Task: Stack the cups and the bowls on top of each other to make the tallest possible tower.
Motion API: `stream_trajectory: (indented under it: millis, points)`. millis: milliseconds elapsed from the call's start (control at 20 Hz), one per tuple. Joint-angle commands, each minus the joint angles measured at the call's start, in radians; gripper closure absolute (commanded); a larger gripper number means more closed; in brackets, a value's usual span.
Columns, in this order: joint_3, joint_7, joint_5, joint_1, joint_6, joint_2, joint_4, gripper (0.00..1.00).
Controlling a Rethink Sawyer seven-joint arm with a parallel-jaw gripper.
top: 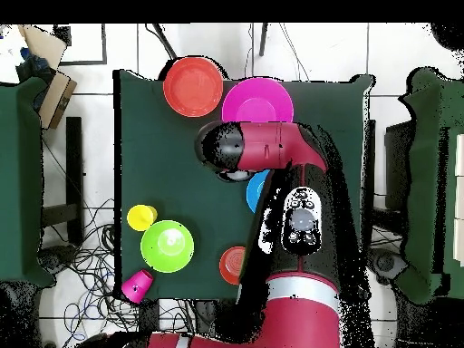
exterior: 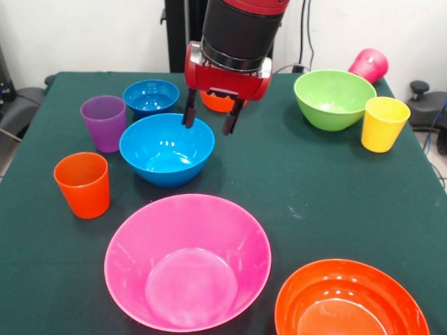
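Note:
My gripper (exterior: 209, 125) hangs open and empty over the far right rim of the medium blue bowl (exterior: 166, 148) (top: 256, 192). Just behind its fingers sits the small orange bowl (exterior: 218, 102) (top: 232, 265). The small blue bowl (exterior: 151, 96), purple cup (exterior: 104, 122) and orange cup (exterior: 83, 183) stand to the left. At the front are the very large pink bowl (exterior: 187, 262) (top: 257, 100) and large orange bowl (exterior: 349, 300) (top: 192, 86). Far right are the lime green bowl (exterior: 334, 98) (top: 167, 246), yellow cup (exterior: 383, 123) (top: 141, 217) and the magenta cup (exterior: 369, 65) (top: 138, 285) lying on its side. Nothing is stacked.
Everything rests on a dark green table (exterior: 293, 181). In the overhead view the arm (top: 290, 208) hides the gripper and the left-hand cups. Cables (top: 91, 263) lie on the floor beside the table, and a cardboard box (top: 54, 86) sits off one corner.

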Motion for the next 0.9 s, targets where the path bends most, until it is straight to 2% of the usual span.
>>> stream_trajectory:
  millis: [50,900]
  points:
    - [0.050,0.111,-0.003,0.023,-0.032,0.075,0.004,0.00]
    - [0.071,0.028,-0.027,-0.002,-0.021,0.133,-0.046,0.00]
